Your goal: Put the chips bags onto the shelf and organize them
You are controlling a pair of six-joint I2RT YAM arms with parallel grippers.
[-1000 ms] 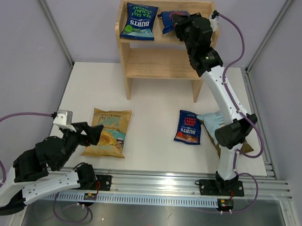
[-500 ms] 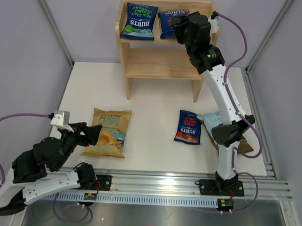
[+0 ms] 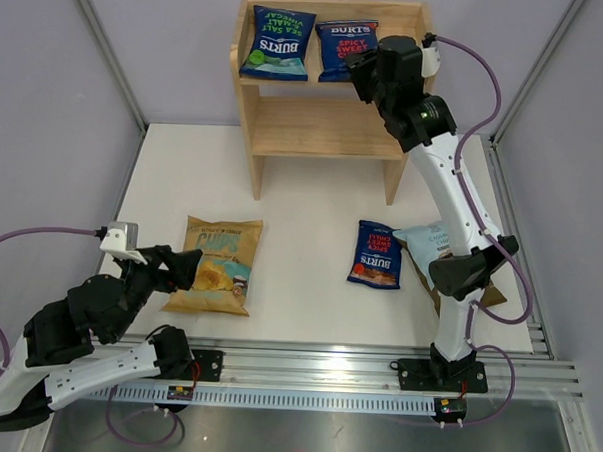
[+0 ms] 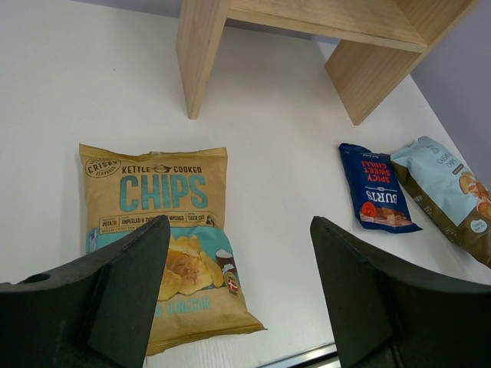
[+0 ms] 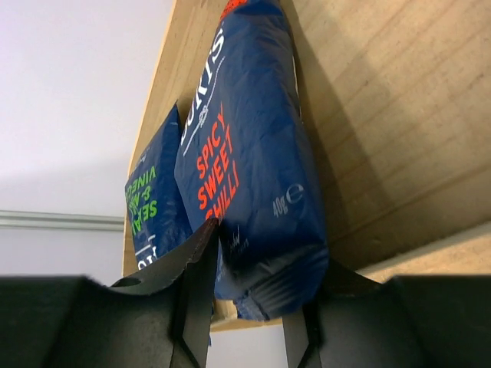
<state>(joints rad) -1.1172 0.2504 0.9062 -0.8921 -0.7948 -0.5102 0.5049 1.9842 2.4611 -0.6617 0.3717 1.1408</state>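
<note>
Placing Burts chilli bag [image 3: 346, 48] atop shelf [image 3: 316, 122]; R tool [image 5: 253, 284] astride it (grip? can't tell), L tool [image 4: 239, 230] agape, empty. Next: withdraw.

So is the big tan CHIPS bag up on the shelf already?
No, the tan CHIPS bag lies flat on the white table, well in front of the shelf.

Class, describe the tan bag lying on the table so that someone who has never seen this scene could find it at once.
From the wooden shelf at the far edge of the white table, come forward and left. The tan bag lies flat there. Unlike the dark-blue bag and light-blue bag to the right, it says CHIPS in big teal letters.
</note>
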